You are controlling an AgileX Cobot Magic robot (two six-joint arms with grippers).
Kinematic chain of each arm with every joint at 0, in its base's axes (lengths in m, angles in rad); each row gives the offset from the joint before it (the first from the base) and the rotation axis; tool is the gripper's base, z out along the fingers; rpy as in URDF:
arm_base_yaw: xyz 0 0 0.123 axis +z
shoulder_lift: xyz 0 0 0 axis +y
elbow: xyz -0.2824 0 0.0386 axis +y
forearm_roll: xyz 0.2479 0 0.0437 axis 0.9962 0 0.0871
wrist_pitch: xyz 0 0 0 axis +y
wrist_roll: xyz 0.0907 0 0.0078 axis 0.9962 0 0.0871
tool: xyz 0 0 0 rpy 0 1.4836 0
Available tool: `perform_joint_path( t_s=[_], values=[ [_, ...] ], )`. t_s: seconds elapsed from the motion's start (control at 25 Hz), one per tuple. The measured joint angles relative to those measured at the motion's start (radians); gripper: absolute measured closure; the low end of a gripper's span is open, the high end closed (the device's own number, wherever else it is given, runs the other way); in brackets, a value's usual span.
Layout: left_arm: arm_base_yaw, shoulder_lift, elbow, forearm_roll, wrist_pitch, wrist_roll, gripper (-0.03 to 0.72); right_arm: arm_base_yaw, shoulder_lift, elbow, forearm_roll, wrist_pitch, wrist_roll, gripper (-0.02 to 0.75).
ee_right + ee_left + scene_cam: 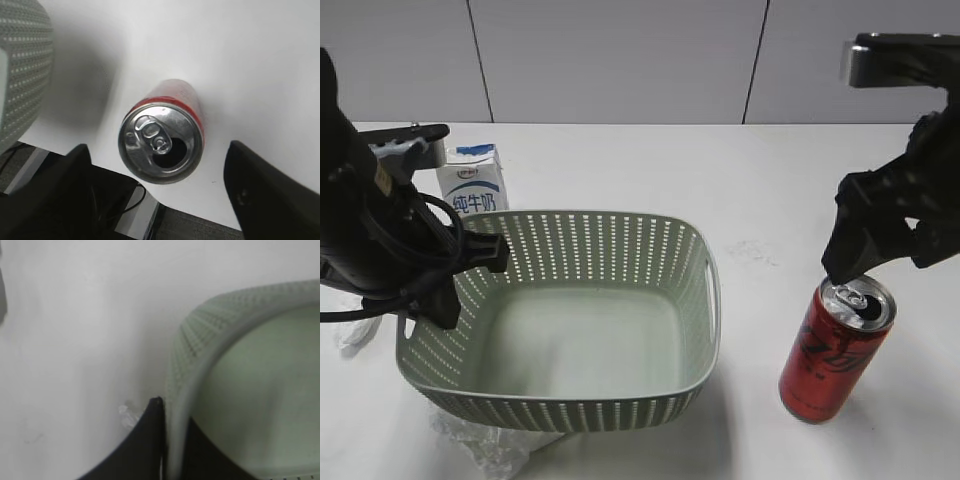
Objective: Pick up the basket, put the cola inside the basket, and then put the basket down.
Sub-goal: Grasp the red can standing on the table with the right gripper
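Left gripper (470,262) has its jaws clamped on the basket (620,340) wall, left side, basket near the worktop (760,190) front edge. Right gripper (157,195) hangs over the cola (162,140), jaws spread wide, not touching; cola upright near the front-right corner.

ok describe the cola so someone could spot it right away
Start at the big sage-green basket in the middle of the white table. To its right, apart from it, stands the cola: a tall slim red can with black lettering and an opened silver top, unlike the white-and-blue carton behind.
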Motion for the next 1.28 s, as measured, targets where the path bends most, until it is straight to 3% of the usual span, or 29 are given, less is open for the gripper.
perform_joint_path(
  t_s=[0.2, 0.8, 0.92, 1.12, 1.28],
  values=[
    [0.0, 0.0, 0.0, 0.001, -0.002, 0.0, 0.692, 0.0, 0.061, 0.0, -0.002, -0.006, 0.0, 0.084],
    [0.0, 0.0, 0.0, 0.004, -0.003, 0.0, 0.692, 0.0, 0.255, 0.0, -0.01, -0.006, -0.003, 0.08],
    [0.0, 0.0, 0.0, 0.005, -0.003, 0.0, 0.692, 0.0, 0.265, 0.0, -0.001, -0.004, 0.003, 0.113],
    [0.0, 0.0, 0.0, 0.005, -0.003, 0.0, 0.692, 0.0, 0.265, 0.0, 0.011, 0.024, 0.019, 0.23],
    [0.0, 0.0, 0.001, 0.006, -0.003, 0.0, 0.692, 0.0, 0.265, 0.0, 0.013, 0.029, 0.02, 0.232]
  ],
)
